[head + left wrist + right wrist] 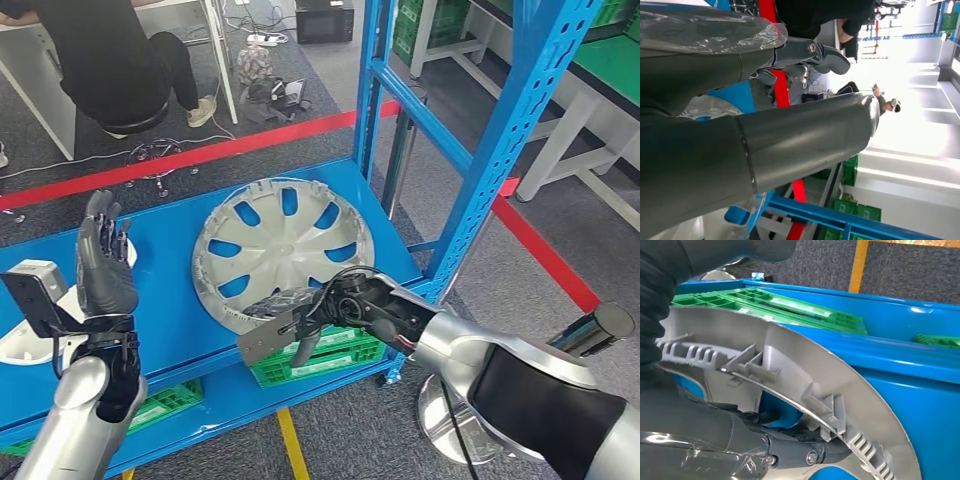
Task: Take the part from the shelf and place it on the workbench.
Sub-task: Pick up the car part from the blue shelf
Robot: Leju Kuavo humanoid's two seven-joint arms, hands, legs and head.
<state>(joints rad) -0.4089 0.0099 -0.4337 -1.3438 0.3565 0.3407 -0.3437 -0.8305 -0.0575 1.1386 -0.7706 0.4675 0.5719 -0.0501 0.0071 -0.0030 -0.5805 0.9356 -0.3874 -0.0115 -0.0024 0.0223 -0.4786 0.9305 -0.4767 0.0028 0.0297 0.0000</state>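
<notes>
Wheel cover (281, 248) on blue shelf (170, 300): our right hand (302, 322) is at its rim; wrist view adds its ribbed underside (791, 385). Left hand (102, 265) raised, fingers apart, holding nothing.

A grey carpeted floor (528, 215) crossed by red tape (189, 157) and a yellow line (290, 445) is seen around a blue steel rack (483, 130), with white tables (581, 110), green crates (321, 357) and a seated person (113, 60) behind.

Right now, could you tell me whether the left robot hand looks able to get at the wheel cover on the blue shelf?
Probably yes: the left robot hand is raised, open, over the blue shelf beside the wheel cover, with bare shelf between them. The right robot hand is already at the cover's near rim.
</notes>
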